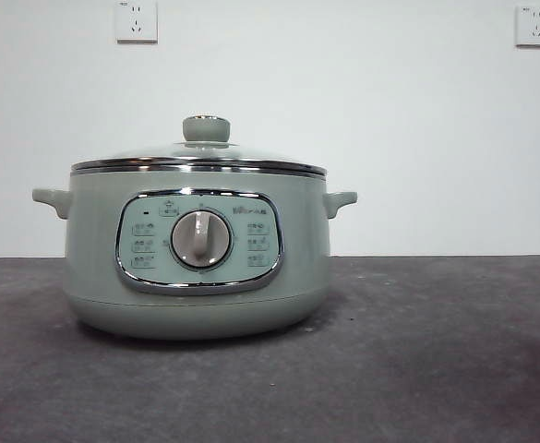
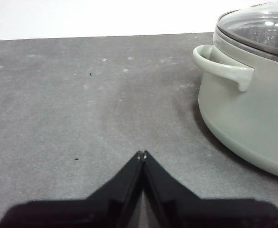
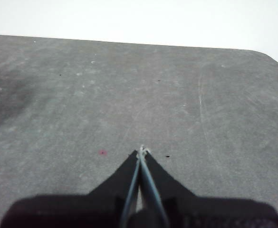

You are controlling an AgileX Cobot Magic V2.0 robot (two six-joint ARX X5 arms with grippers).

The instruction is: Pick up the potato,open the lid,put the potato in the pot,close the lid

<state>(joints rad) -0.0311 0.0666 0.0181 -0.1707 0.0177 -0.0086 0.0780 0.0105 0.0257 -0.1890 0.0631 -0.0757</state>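
The pale sage-green pot stands on the dark table, left of centre in the front view, its dial facing me. The glass lid with its green knob sits closed on it. In the left wrist view the pot and lid show beside my left gripper, which is shut, empty and low over bare table. My right gripper is shut too, holding nothing, over bare table away from the pot. The potato is out of view in every frame. Neither arm shows in the front view.
The grey table stretches to the pot's right. A white wall with two sockets rises behind it. The table's rounded far corner shows in the right wrist view.
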